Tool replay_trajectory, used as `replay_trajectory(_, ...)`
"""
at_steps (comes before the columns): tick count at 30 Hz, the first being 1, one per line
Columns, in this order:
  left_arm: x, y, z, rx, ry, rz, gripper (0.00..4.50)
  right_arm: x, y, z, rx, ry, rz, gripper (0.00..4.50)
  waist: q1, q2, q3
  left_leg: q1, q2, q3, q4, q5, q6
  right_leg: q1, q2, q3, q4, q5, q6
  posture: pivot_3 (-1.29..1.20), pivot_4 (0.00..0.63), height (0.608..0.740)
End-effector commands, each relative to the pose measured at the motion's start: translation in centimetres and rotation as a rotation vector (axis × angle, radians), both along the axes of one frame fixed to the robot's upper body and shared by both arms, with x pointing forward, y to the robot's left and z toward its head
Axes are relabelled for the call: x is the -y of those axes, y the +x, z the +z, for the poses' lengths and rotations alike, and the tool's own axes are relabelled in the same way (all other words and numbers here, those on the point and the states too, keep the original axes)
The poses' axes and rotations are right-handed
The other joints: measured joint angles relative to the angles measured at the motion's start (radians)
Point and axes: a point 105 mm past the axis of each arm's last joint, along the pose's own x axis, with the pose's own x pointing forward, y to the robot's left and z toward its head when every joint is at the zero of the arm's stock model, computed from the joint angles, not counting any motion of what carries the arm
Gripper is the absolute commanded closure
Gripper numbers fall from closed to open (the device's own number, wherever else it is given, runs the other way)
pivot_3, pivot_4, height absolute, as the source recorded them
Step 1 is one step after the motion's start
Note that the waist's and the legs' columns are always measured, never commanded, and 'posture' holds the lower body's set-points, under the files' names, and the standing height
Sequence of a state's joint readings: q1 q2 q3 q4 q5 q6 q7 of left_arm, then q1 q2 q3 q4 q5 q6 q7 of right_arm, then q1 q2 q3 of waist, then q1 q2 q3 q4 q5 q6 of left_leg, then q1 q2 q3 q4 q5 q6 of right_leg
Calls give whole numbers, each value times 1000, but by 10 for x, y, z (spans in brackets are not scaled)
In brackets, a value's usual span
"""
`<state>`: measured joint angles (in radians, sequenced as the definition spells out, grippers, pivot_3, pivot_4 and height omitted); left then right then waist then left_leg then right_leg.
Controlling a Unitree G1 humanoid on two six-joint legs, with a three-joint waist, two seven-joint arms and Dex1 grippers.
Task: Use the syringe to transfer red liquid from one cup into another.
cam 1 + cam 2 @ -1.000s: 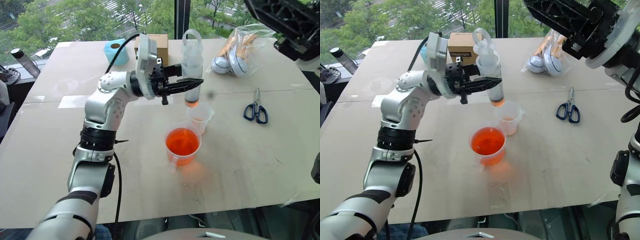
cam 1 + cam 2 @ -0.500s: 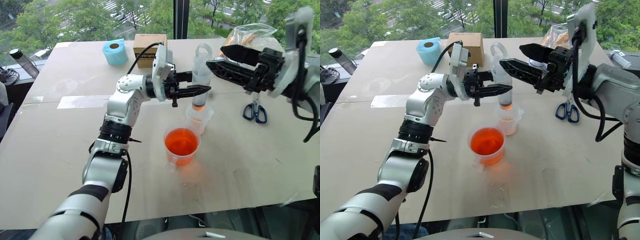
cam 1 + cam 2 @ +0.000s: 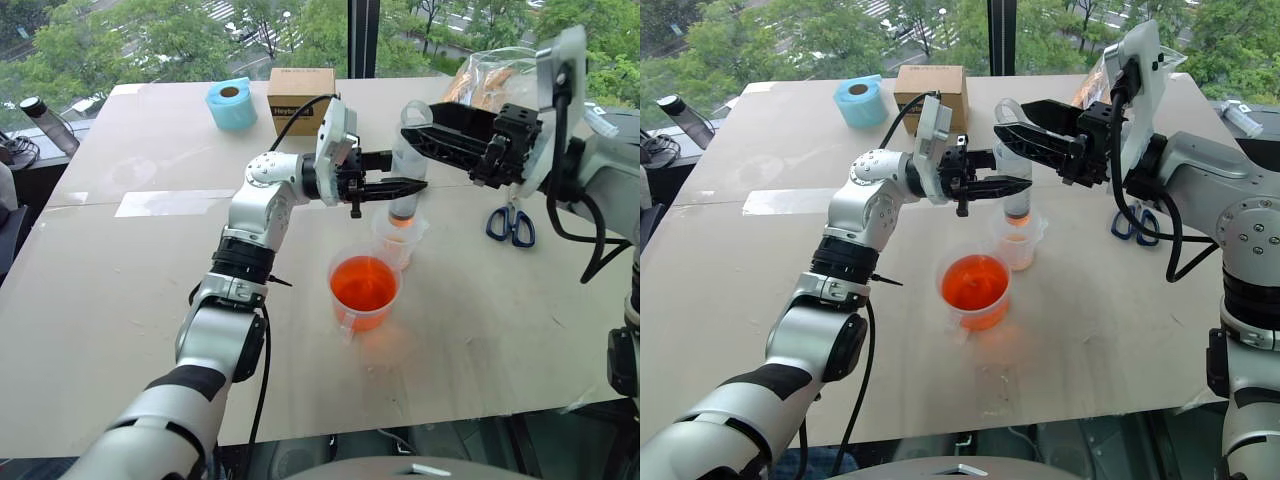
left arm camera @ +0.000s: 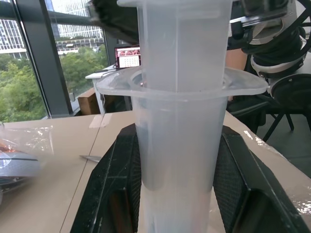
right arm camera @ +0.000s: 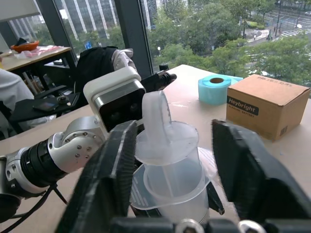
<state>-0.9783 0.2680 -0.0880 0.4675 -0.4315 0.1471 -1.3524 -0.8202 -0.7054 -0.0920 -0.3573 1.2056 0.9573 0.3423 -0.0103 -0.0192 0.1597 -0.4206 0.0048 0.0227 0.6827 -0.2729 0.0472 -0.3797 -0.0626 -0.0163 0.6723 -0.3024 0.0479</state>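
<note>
Syringe held upright over the small cup

Centre frame: handled cup (image 3: 364,287) of red liquid (image 3: 363,283), then narrow cup (image 3: 400,238). Left hand (image 3: 408,185) clamps the syringe (image 3: 406,170) barrel; right wrist view shows right hand (image 5: 174,160) fingers (image 5: 109,184) apart, flanking the plunger loop.

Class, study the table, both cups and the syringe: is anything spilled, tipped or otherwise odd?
Nothing stands out. The handled cup and the smaller cup stand upright, with no red liquid showing on the table. The left gripper holds the syringe upright above the smaller cup.
</note>
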Motion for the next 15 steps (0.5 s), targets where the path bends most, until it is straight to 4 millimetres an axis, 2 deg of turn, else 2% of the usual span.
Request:
replay_trajectory(1,4,-4,19,74,-15,-24,3114,-1,-6,9,54,-12,0,3696,0,0,0,0,0,0,0,0,0,0,0,0,0,0,0,0,150,740)
replay_trajectory(3,6,-4,21,76,-20,-22,3114,0,-5,5,48,-36,-6,4405,1,0,0,0,0,0,0,0,0,0,0,0,0,0,0,0,150,740)
replay_trajectory(4,7,-4,22,77,-26,-23,3114,0,-4,0,44,-63,-13,4464,1,0,0,0,0,0,0,0,0,0,0,0,1,0,0,0,150,740)
replay_trajectory(15,12,0,33,84,-74,-10,3114,8,4,-33,-51,-223,-78,4464,1,0,0,0,0,0,0,0,0,0,0,0,0,0,0,0,150,740)
